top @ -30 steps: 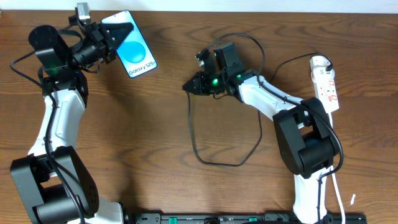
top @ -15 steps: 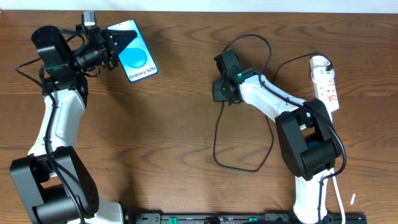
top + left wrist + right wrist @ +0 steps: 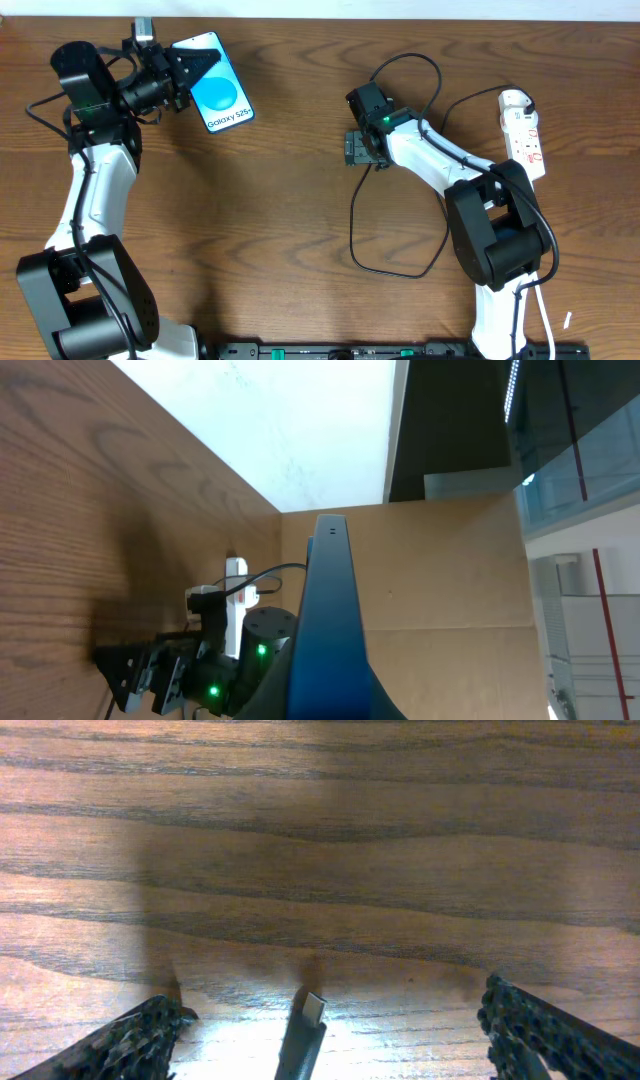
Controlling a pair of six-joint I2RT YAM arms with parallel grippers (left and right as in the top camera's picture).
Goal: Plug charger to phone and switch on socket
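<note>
While the phone (image 3: pixel 220 88) sits clamped in my left fingers (image 3: pixel 193 63) at the far left of the bench (image 3: pixel 250 220), nothing is plugged into it. The left wrist view shows it edge-on and raised off the wood.

My right fingers (image 3: pixel 357 148) stand wide apart near mid-bench, holding nothing. The connector tip (image 3: pixel 312 1010) of the charger (image 3: pixel 352 215) lies on the wood between them, touching neither. The rest of the cable loops away below and behind my right arm.

Phone and tip are well apart.

The socket (image 3: pixel 524 130) lies by the right edge, untouched. I cannot tell the position of its switch.

Judgement: early stage. One of three parts is done, with the phone secured. Left to do:
- Grip the tip.
- Carry it across to the phone.
- Seat it.
- Press the socket switch.
</note>
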